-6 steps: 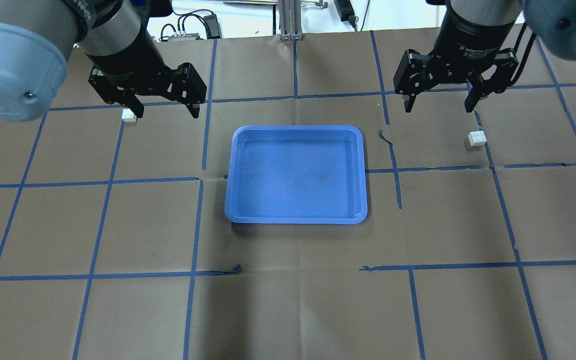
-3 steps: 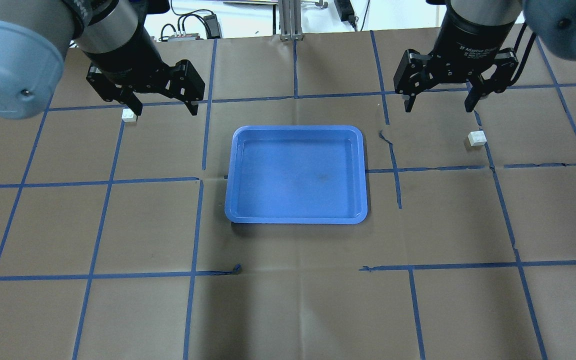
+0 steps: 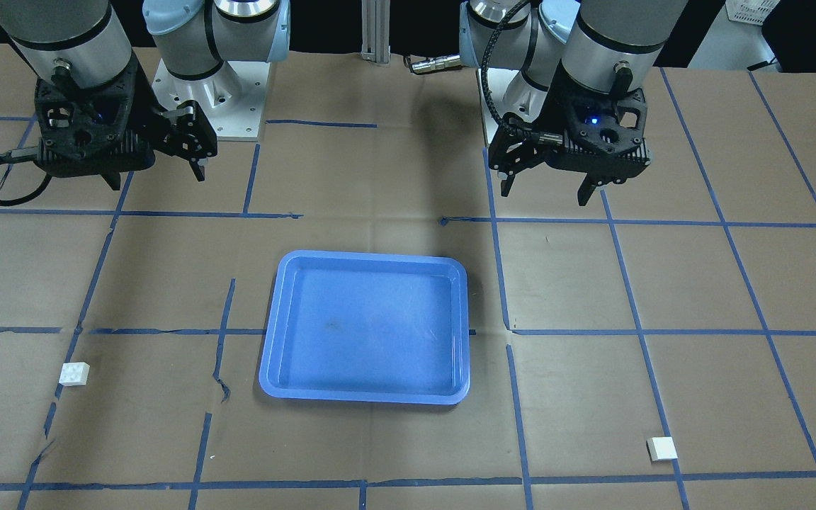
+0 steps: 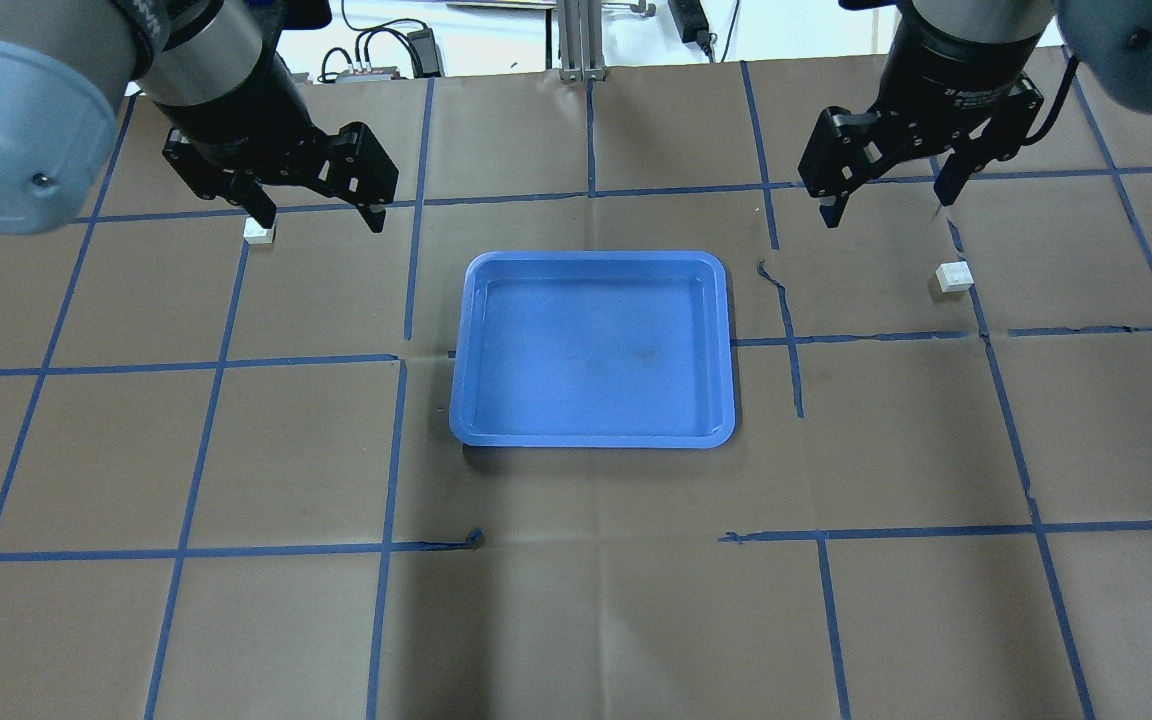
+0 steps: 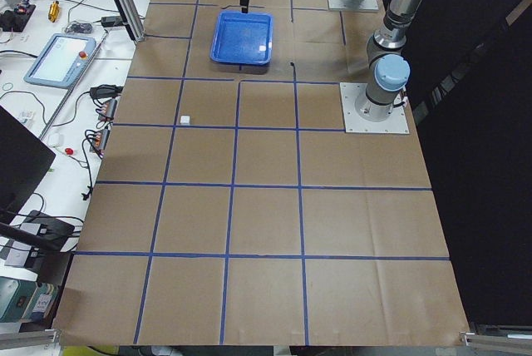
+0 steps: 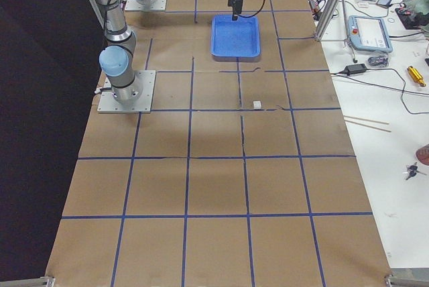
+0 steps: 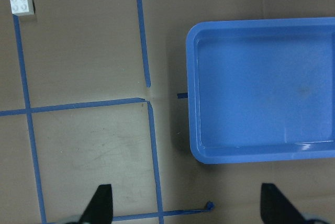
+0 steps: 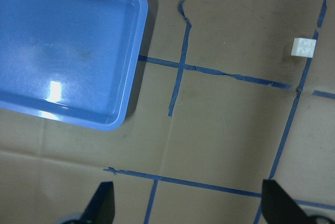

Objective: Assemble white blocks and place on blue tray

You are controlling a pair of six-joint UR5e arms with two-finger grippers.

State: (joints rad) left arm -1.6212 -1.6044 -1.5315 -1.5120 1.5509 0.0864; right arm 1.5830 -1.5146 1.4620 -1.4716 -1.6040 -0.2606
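The blue tray [image 4: 591, 258] lies empty mid-table; it also shows in the front view [image 3: 365, 256] and both wrist views [image 7: 192, 93] [image 8: 137, 35]. One white block [image 4: 259, 234] sits left of the tray, well ahead of my left gripper [image 4: 318, 218], which is open and empty above the table. It also shows in the front [image 3: 662, 448] and left wrist [image 7: 22, 4] views. The other white block [image 4: 954, 277] sits right of the tray, beyond my open, empty right gripper [image 4: 886, 208]; it also shows in the front [image 3: 74, 373] and right wrist [image 8: 304, 46] views.
Brown paper with a blue tape grid [image 4: 396, 360] covers the table. Cables and power supplies [image 4: 376, 60] lie beyond the far edge. The arm bases [image 3: 195, 92] stand at the robot's side of the table.
My left gripper has drifted slightly left and toward the far edge. My right gripper has turned a little about its wrist. Both stay open; the blocks and tray have not moved.
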